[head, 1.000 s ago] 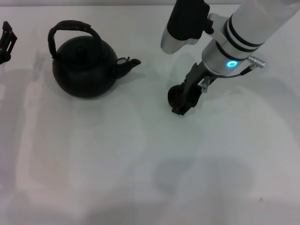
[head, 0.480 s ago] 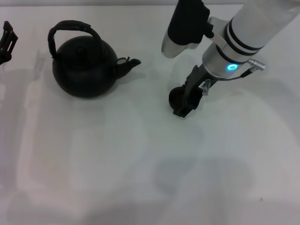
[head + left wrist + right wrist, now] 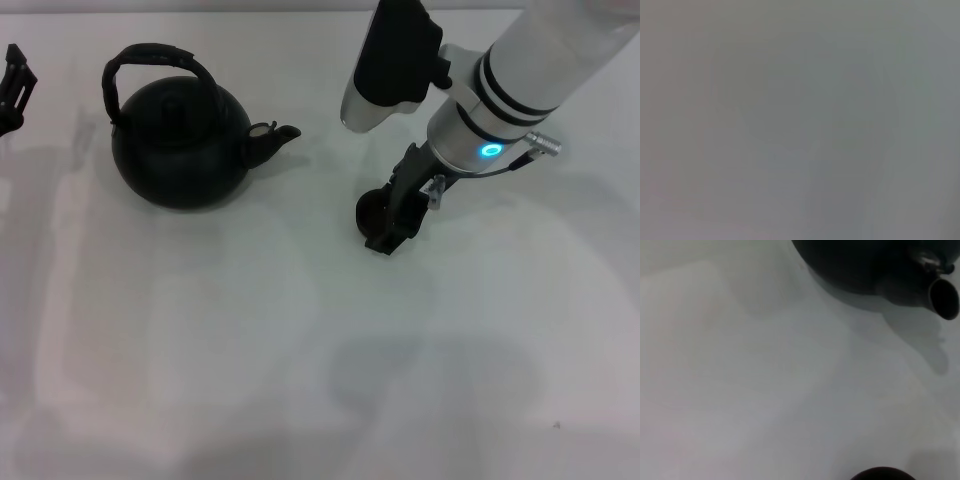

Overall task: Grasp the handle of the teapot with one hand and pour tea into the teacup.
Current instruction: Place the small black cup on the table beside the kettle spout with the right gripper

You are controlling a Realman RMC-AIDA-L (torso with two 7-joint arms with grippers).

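Observation:
The matte-black teapot (image 3: 180, 140) stands at the back left of the white table, its arched handle (image 3: 150, 58) upright and its spout (image 3: 275, 135) pointing right. In the right wrist view the teapot (image 3: 855, 265) fills the top and its spout (image 3: 942, 297) opens toward the camera. The small dark teacup (image 3: 368, 208) sits right of the spout, about a hand's width away. My right gripper (image 3: 383, 225) reaches down from the right and is shut on the teacup, whose rim (image 3: 882, 474) just shows in the right wrist view. My left gripper (image 3: 12, 85) rests at the far left edge, well clear of the teapot.
The white table (image 3: 300, 350) stretches bare toward me, crossed by soft shadows. The left wrist view shows only a blank grey surface. My right arm's silver and black forearm (image 3: 500, 90) hangs over the back right of the table.
My right gripper and the teacup have barely moved. The teapot and left arm have not moved.

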